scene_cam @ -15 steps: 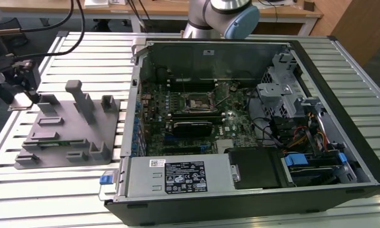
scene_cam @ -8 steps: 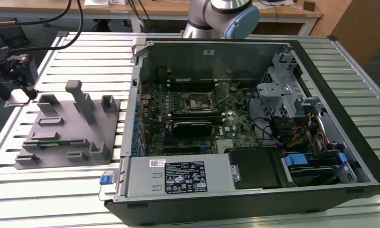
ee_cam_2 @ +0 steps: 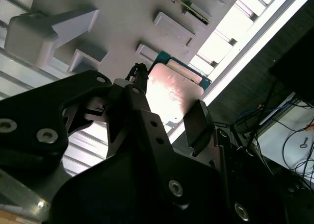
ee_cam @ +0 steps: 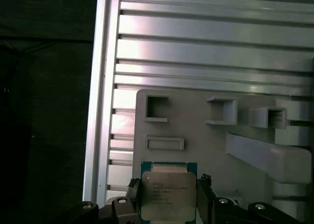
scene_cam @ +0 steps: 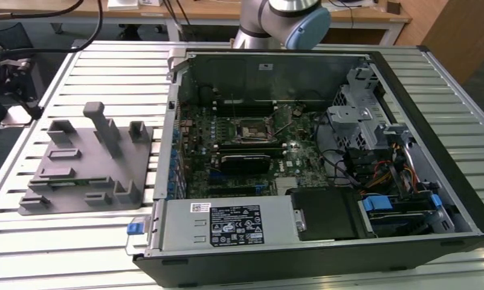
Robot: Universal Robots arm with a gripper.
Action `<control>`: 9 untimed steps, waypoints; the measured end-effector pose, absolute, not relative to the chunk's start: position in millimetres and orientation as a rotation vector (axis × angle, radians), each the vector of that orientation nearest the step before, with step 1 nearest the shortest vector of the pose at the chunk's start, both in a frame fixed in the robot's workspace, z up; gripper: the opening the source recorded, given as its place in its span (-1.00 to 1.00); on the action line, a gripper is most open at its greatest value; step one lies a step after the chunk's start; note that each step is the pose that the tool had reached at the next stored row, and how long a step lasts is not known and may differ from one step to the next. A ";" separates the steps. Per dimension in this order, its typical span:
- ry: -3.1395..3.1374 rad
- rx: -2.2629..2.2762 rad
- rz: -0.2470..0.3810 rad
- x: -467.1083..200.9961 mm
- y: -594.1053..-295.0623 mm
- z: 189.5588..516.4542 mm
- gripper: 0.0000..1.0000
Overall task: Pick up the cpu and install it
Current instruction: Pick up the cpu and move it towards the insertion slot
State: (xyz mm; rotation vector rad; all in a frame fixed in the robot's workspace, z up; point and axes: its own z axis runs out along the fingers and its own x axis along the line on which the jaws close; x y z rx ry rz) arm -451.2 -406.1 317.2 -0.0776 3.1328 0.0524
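1. We find the cpu (ee_cam: 168, 192) between the two fingers (ee_cam_2: 198, 121) of the gripper (ee_cam: 169, 187). Its silver top faces the first wrist view, and a thin green rim shows at its corners.
2. The jaws are pinching the chip by two opposite edges. In both wrist views each finger sits against a side, and we see no gap.
3. The chip hangs over the gray fixture plate (ee_cam: 196, 131), near the plate's border and close to the edge of the slatted table (ee_cam: 196, 37). We judge it lifted rather than seated, well clear of the plate.
4. So the picking up looks done. The installing is not done, because the chip is well apart from the socket (scene_cam: 254, 128) inside the open computer case (scene_cam: 266, 75).
5. Around the chip, the plate carries low pocket walls and a long sloped block (ee_cam: 267, 158). We judge these to be the nearest things to snag.
6. Beyond the table edge the floor falls away dark, so nothing there would catch a dropped chip.
7. In the exterior view, bare slats lie between plate and case, which looks like free room.
8. Inside the case the socket is hemmed in. Memory sticks (scene_cam: 246, 160) lie beside it, the drive cage (scene_cam: 354, 121) and loose cables stand toward the exterior view's right, and the case walls rise all round.
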 end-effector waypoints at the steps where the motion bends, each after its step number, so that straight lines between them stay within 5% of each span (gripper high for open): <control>1: 3.133 -0.078 0.052 -451.3 -406.0 320.1 0.08; 9: 3.132 -0.078 0.052 -451.3 -405.2 339.5 0.08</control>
